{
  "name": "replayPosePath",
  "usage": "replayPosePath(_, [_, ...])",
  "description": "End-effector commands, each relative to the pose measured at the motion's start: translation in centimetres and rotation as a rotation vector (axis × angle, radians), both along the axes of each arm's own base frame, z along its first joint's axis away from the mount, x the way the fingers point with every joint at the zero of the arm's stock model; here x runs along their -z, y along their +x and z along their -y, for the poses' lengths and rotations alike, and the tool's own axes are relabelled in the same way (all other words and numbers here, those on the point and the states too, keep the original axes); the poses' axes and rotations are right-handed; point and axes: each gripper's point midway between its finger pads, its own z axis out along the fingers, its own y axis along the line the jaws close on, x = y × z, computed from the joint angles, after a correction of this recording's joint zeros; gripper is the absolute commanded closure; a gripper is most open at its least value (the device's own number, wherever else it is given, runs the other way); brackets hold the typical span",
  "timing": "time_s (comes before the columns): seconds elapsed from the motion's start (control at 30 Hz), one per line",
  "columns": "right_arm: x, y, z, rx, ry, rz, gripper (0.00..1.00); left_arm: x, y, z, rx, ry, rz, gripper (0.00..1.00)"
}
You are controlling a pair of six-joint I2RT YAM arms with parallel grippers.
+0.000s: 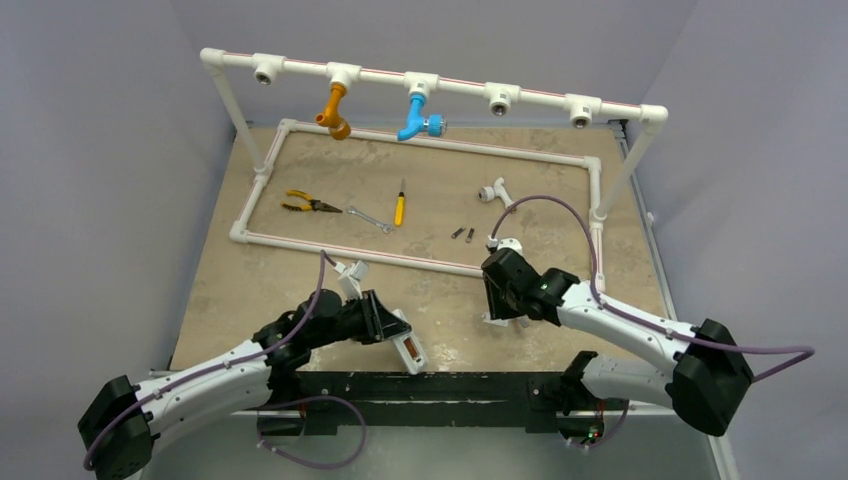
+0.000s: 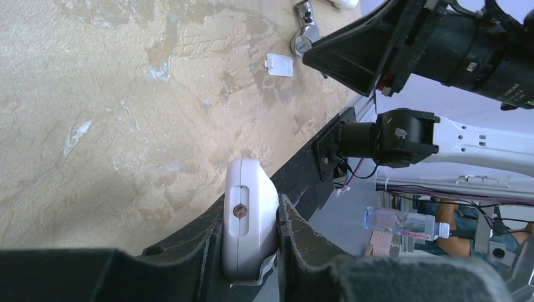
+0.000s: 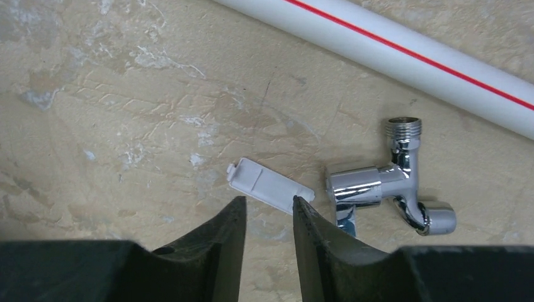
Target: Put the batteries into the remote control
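Note:
My left gripper (image 1: 392, 332) is shut on the white remote control (image 1: 410, 350) and holds it at the table's near edge. The left wrist view shows the remote's end (image 2: 249, 214) clamped between the fingers. Two small dark batteries (image 1: 458, 233) (image 1: 470, 234) lie side by side on the table inside the pipe frame, beyond my right gripper (image 1: 497, 316). The right gripper (image 3: 269, 204) is open and empty, its fingertips just above the small flat white cover (image 3: 271, 185), with the silver tap fitting (image 3: 393, 185) to its right.
A white pipe frame (image 1: 420, 262) lies on the table, with a raised pipe rail (image 1: 430, 85) behind it holding orange and blue taps. Pliers (image 1: 305, 205), a wrench (image 1: 370, 218), a yellow-handled screwdriver (image 1: 400, 206) and a white pipe tee (image 1: 492, 192) lie inside the frame.

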Motion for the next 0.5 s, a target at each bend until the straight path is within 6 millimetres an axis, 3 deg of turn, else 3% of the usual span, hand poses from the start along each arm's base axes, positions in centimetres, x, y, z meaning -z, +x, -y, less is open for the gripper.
replayPosePath(0.0, [-0.4, 0.6, -2.5, -0.078, 0.074, -0.036, 0.72, -2.0, 0.4, 0.5, 0.011, -0.05, 0.056, 1.0])
replayPosePath(0.23, [1.0, 0.7, -2.9, -0.066, 0.071, -0.063, 0.86, -1.8, 0.3, 0.2, 0.005, -0.045, 0.057, 1.0])
replayPosePath(0.47, [2.0, 0.6, -2.8, -0.069, 0.045, -0.087, 0.92, -1.8, 0.4, 0.2, 0.003, -0.044, 0.056, 1.0])
